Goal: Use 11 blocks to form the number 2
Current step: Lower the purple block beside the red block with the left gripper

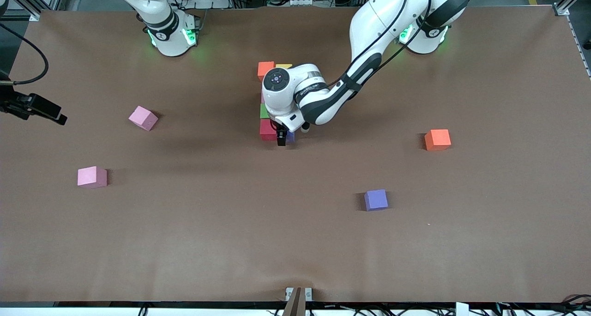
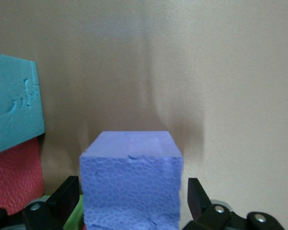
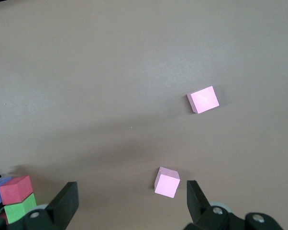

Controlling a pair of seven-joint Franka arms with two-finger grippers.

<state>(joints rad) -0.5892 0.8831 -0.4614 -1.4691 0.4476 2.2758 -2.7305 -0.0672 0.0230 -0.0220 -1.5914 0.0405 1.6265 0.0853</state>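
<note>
Purple block (image 2: 130,184) matte pebbled foam (dented); table (image 1: 231,242) matte brown

I see the block cluster (image 1: 268,99) mid-counter, toward the robots' edge. My left gripper (image 1: 282,138) sits at the cluster's camera-side end, fingers (image 2: 62,199) apart around one block (image 2: 130,184). Two loose blocks (image 1: 143,118) (image 1: 92,176) lie toward the right arm's end, two more (image 1: 437,139) (image 1: 376,199) toward the left arm's end.

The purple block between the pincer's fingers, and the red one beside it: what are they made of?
The purple block looks like matte foam: its face is pebbled with tiny cells and its edge is chipped. The red block shows the same dull, grainy surface, so probably foam too.
</note>
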